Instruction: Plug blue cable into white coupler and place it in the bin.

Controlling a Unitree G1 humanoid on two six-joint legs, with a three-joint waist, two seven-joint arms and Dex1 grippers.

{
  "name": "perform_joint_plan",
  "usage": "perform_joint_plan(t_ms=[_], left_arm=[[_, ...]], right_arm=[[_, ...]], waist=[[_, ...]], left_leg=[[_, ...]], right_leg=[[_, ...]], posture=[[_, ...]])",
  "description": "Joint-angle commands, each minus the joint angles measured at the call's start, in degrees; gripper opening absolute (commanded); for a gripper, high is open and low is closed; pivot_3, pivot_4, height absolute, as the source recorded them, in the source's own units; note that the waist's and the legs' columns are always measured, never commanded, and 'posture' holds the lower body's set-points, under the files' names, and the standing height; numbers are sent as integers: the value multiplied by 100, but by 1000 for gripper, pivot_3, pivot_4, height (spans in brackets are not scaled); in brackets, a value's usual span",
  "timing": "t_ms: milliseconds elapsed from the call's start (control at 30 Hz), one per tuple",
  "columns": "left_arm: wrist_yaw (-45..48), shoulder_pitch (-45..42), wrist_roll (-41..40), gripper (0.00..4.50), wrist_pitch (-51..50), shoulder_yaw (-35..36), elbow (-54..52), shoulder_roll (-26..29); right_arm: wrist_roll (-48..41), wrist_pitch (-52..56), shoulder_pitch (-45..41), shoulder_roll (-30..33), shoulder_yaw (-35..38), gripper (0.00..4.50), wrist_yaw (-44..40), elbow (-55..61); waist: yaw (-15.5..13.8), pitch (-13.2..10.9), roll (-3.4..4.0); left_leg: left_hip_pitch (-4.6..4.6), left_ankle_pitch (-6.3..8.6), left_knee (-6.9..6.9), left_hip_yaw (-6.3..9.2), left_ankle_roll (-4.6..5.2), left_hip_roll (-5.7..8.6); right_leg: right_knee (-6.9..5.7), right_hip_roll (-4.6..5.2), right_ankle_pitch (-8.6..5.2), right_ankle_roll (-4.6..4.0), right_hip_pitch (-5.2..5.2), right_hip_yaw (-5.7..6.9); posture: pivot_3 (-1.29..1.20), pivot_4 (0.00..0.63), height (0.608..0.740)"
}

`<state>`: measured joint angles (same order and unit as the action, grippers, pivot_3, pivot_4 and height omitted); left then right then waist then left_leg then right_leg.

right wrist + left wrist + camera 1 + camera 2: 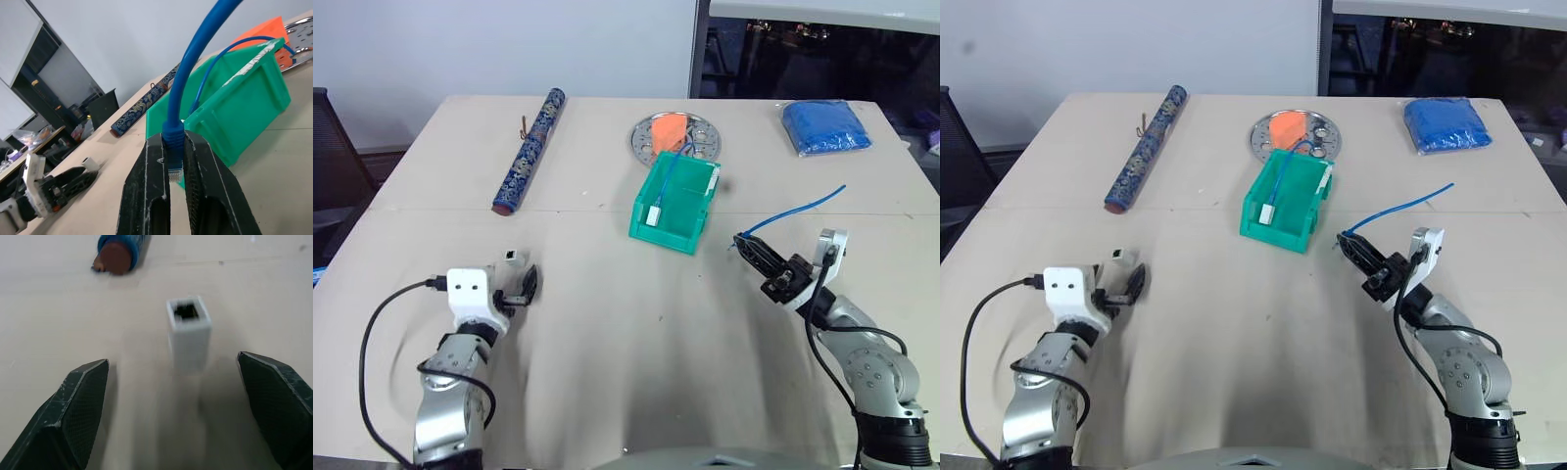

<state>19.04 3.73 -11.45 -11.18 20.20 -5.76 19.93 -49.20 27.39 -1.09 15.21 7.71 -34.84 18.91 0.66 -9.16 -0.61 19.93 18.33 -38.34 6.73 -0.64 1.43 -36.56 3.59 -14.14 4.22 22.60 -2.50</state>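
The blue cable (795,208) rises up and away from my right gripper (745,243), which is shut on its plug end; the clear plug (174,175) shows between the closed fingers. The white coupler (512,258) stands upright on the table, socket opening up, just ahead of my left gripper (517,281). That gripper is open and level, its fingertips (95,372) on either side of the coupler (189,330) without touching it. The teal bin (660,236) sits mid-table, beyond both grippers.
Inside the bin lies another blue cable joined to a white coupler (655,214). Behind it is a round metal plate (648,139) holding an orange piece (670,126). A long patterned tube (529,150) lies far left, a blue packet (824,127) far right.
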Motion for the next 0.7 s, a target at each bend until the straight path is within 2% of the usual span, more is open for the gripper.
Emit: perform_joint_plan(t_ms=[33, 100, 200, 333, 367, 567, 700], left_arm=[[145, -208, -30, 4304, 136, -120, 316, 87], [173, -245, -57, 3794, 159, -118, 404, 87], [187, -153, -50, 2610, 211, -155, 403, 32], [173, -105, -8, 690, 270, -246, 344, -26], [167, -125, 2, 328, 294, -274, 346, -43], [549, -374, -61, 380, 443, -774, 172, -92], [1676, -813, -594, 380, 255, -1355, -3, 78]], right_arm=[[88, -154, -23, -33, -15, 0, -42, 103], [164, -186, 16, -28, -31, 0, -63, 118], [197, -199, 64, -30, -17, 0, -73, 150], [234, -217, 68, -37, -35, 0, -56, 168], [259, -225, 67, -38, -51, 0, -57, 170], [436, -255, -48, -35, -205, 0, -62, 244], [742, -306, -381, 136, -492, 0, -233, 311]], waist=[[-2, 0, 0], [7, 1, 2], [4, 1, 3], [9, 2, 5], [8, 2, 5], [-25, 3, 6], [3, 1, 4]], left_leg=[[0, 0, 0, 0, 0, 0], [0, 0, 1, 6, 0, 0], [-1, 2, 2, 19, 3, 0], [-3, 4, 2, 19, 6, 0], [-3, 4, 2, 18, 7, 0], [-2, 3, 2, 20, 5, 5], [-1, 3, -1, 16, 5, 6]], right_leg=[[0, 0, 0, 0, 0, 1], [0, 1, 0, 0, 1, -2], [-1, 3, 0, 0, 2, -4], [-2, 3, 0, 0, 2, -7], [-2, 3, 0, 0, 2, -8], [-2, 8, 0, 1, 1, -5], [-5, 8, 1, 1, 1, -4]], posture=[[0, 150, 740], [0, 150, 740], [0, 150, 740], [0, 150, 740], [0, 150, 740], [0, 150, 740], [0, 150, 740]])
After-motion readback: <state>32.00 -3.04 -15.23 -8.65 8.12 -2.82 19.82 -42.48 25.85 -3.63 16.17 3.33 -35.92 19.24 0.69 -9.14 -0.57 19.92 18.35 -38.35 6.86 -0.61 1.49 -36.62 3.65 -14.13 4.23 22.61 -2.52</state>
